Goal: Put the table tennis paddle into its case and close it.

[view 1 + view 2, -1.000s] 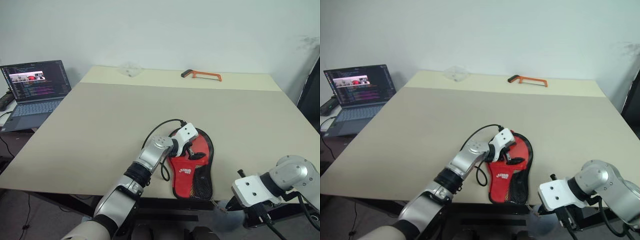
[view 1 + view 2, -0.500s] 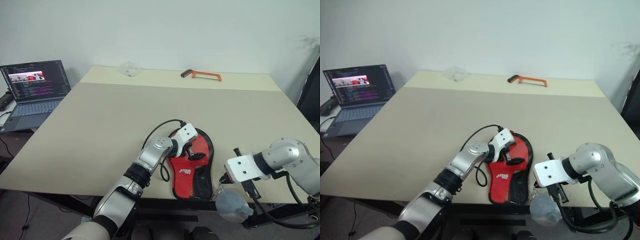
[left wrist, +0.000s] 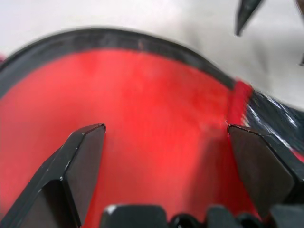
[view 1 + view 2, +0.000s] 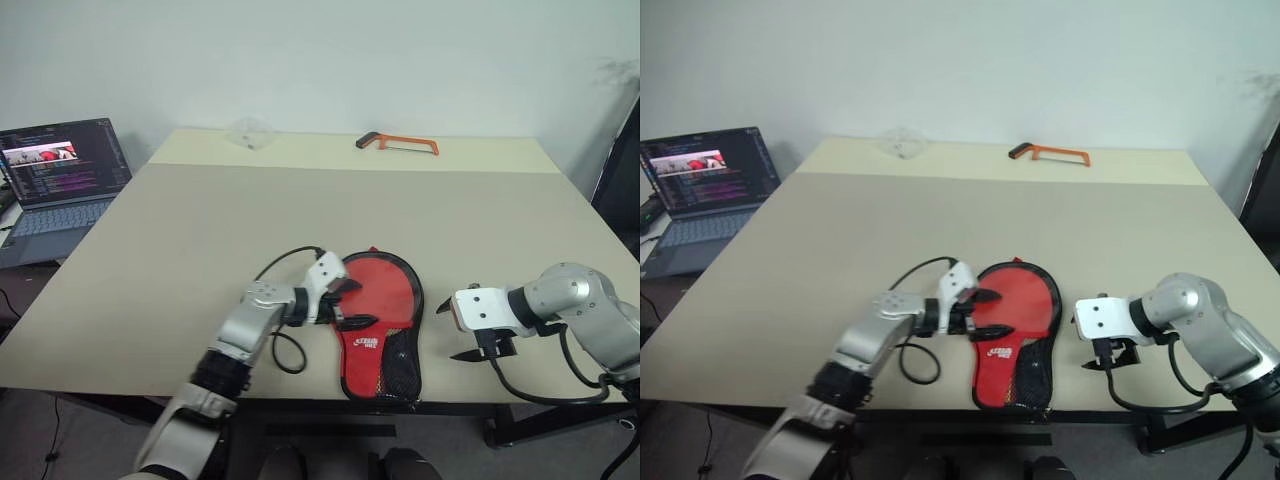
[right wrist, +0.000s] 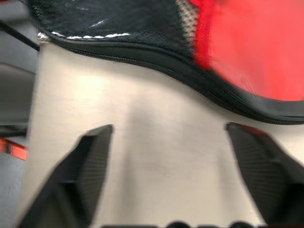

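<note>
The case [image 4: 381, 352] lies flat near the table's front edge, its narrow mesh end toward me. The round red face of the table tennis paddle [image 4: 388, 292] shows within the case's black rim; its handle is hidden. My left gripper [image 4: 360, 303] stands open at the case's left edge, fingertips over the red face, as the left wrist view shows between its fingers [image 3: 80, 166]. My right gripper [image 4: 448, 332] is open just right of the case, above bare table. The right wrist view shows the case's zipped edge [image 5: 156, 59] beyond that gripper [image 5: 169, 127].
An orange-framed hacksaw [image 4: 400, 145] and a crumpled clear wrapper [image 4: 245, 133] lie at the table's far edge. An open laptop [image 4: 60, 175] sits off to the left. A thin black cable loop [image 4: 285, 350] lies beside my left wrist. The table [image 4: 200, 230] ends just below the case.
My left gripper has drawn back leftward, from over the case's middle to its left edge. My right gripper has come up from below the table edge to beside the case and opened.
</note>
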